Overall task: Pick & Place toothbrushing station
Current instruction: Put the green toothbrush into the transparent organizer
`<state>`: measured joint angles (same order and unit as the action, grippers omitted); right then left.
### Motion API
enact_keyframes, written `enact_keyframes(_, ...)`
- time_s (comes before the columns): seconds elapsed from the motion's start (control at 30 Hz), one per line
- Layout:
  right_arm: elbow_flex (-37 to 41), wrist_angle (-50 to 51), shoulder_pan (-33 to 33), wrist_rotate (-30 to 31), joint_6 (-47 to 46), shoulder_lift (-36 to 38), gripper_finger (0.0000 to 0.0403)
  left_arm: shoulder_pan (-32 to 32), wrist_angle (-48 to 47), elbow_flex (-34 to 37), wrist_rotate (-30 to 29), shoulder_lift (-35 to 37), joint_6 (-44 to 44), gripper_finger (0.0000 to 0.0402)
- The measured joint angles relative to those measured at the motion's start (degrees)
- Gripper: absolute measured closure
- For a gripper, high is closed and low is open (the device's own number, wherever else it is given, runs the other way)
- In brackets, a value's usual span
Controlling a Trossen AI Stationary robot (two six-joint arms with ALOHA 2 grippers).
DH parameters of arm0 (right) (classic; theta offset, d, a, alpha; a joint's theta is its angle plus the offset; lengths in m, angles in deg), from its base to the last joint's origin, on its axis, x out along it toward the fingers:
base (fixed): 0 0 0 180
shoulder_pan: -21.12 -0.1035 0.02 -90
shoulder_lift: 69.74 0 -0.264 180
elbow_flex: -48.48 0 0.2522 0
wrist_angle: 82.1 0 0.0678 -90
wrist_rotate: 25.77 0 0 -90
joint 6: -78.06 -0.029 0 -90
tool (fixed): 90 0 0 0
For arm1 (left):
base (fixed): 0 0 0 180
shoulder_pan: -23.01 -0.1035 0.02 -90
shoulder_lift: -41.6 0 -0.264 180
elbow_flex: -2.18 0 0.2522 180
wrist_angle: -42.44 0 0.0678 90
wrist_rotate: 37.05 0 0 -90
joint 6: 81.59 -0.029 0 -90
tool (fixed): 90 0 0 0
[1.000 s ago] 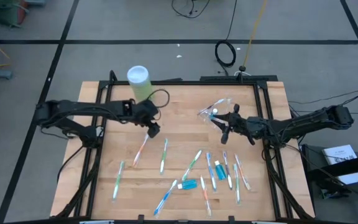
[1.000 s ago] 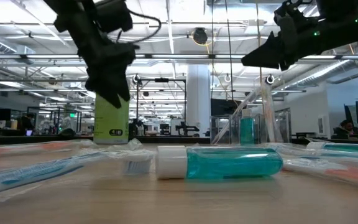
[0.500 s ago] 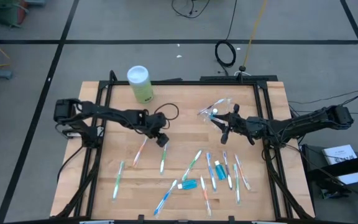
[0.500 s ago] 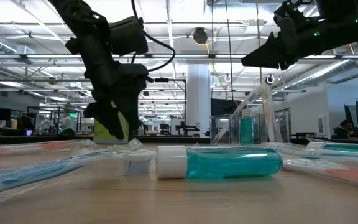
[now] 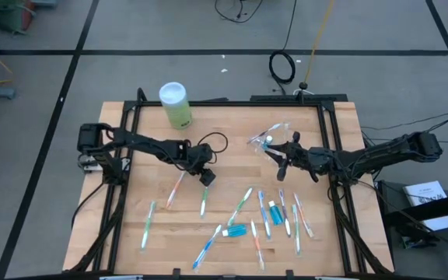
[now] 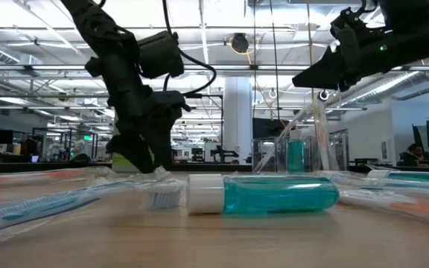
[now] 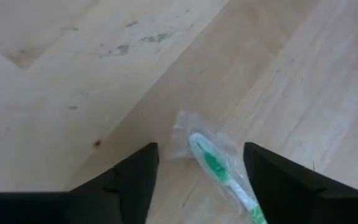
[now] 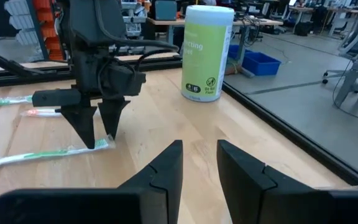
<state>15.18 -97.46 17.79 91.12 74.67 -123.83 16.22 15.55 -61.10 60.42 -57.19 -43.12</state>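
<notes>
From above, the left gripper [image 5: 207, 177] hangs over a green toothbrush [image 5: 204, 201] lying mid-table. Left wrist camera: fingers parted, straddling the brush's wrapped head [image 7: 213, 163]. Right wrist camera: the right gripper [image 8: 199, 163] hovers open, holding nothing

Wooden table [image 5: 154, 222] with scattered toothbrushes [image 5: 204, 201], green canister [image 5: 175, 105], seemingly mouthwash bottles [image 5: 235, 231].

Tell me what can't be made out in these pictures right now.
- Clear cup: high view, too small to tell upright or tipped.
- Green toothbrush: left wrist view, handle cut off by the edge.
- Mouthwash bottle: low view, blocks the brushes behind it.
- Canister: right wrist view, label print too blurred.
</notes>
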Motion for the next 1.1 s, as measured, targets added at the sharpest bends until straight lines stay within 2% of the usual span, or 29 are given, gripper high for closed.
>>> enact_keyframes(0.27,1.27,-4.7,0.0,0.0,2.59,0.02,0.0314,-1.26,2.66,0.2,-0.08,-0.32,-0.75,0.0277)
enact_keyframes(0.43,1.29,-5.1,0.0,0.0,2.59,0.02,0.0314,-1.92,7.87,0.2,0.02,-0.39,-2.81,0.0326)
enact_keyframes(0.7,1.31,-5.15,0.0,0.0,2.59,0.02,0.0314,-1.88,25.57,0.2,-0.03,-0.37,-9.86,0.0387)
enact_keyframes(0.8,1.32,-5.15,0.0,0.0,2.59,0.02,0.0314,-1.89,32.85,0.2,-0.05,-0.28,-13.37,0.0397)
enact_keyframes(0.97,1.32,-5.29,0.0,0.0,2.59,0.02,0.0314,-3.39,46.73,0.2,-0.02,-0.28,-17.53,0.0383)
enact_keyframes(1.1,1.32,-5.33,0.0,0.0,2.59,0.02,0.0314,-5.71,59.97,0.17,-1.14,-0.26,-22.23,0.0389)
